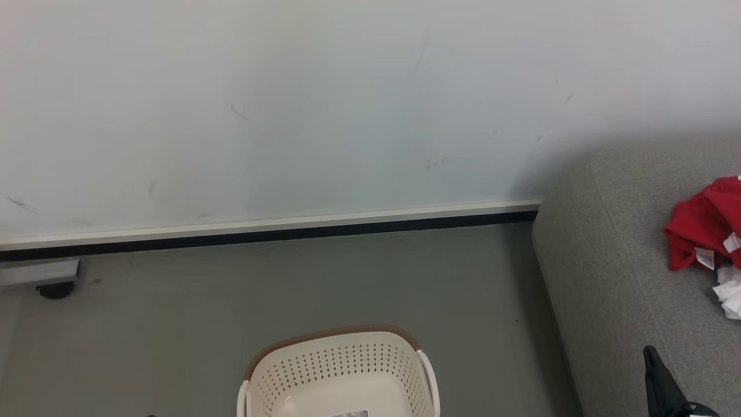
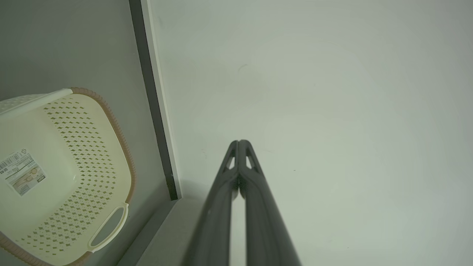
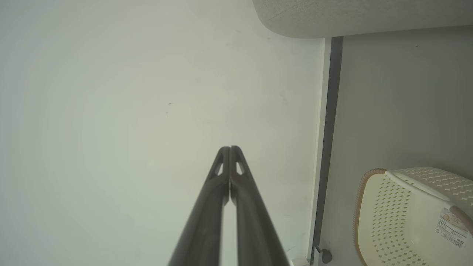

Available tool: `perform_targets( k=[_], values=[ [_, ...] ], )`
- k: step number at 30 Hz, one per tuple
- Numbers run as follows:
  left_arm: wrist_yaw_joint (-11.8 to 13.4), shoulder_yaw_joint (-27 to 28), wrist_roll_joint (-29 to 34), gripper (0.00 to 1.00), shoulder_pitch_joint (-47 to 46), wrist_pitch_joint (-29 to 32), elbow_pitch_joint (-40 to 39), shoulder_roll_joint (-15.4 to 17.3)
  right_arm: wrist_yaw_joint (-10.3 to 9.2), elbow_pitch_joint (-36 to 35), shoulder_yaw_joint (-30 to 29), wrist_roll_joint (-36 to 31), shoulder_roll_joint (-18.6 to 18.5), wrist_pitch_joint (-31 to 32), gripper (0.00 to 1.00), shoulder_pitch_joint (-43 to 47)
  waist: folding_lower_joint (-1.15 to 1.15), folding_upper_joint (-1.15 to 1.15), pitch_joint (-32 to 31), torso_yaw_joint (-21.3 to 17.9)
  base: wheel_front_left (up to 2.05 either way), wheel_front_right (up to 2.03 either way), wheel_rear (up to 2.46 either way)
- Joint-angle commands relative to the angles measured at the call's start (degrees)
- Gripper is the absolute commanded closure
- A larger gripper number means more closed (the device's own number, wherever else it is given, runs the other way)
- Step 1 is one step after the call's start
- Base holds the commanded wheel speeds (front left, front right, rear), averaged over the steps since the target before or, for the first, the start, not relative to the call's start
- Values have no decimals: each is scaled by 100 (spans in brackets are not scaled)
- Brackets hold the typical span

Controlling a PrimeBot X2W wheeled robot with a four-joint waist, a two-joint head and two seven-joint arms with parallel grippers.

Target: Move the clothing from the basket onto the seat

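The cream basket (image 1: 336, 365) stands on the floor at the bottom centre of the head view; inside it I see a bare bottom with a paper label. Red clothing (image 1: 703, 229) with small white labels lies bunched on the grey seat (image 1: 613, 260) at the right edge, a little white cloth (image 1: 730, 292) just below it. My right gripper (image 1: 651, 354) shows as dark fingers over the seat's front part. In the wrist views the left gripper (image 2: 239, 142) and right gripper (image 3: 230, 148) are both shut on nothing, pointing at the wall, with the basket (image 2: 85, 147) (image 3: 388, 214) off to the side.
A pale wall (image 1: 347, 104) with a white and black baseboard (image 1: 278, 231) runs behind the basket. Grey floor (image 1: 289, 289) lies between the wall, the basket and the seat. A grey object on a black caster (image 1: 55, 289) sits at the far left by the wall.
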Motion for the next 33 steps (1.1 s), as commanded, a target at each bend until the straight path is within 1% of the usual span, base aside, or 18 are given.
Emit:
perform_targets(
  k=[1, 33],
  values=[
    [-8, 27, 46, 100, -55, 15, -3, 7, 2, 14, -8, -21, 18, 5, 100, -44, 0, 0, 0, 0, 0, 0, 0],
    [-8, 56, 61, 100, -57, 41, -1, -15, 2, 20, -63, -85, 59, 58, 100, -53, 0, 0, 0, 0, 0, 0, 0]
  ],
)
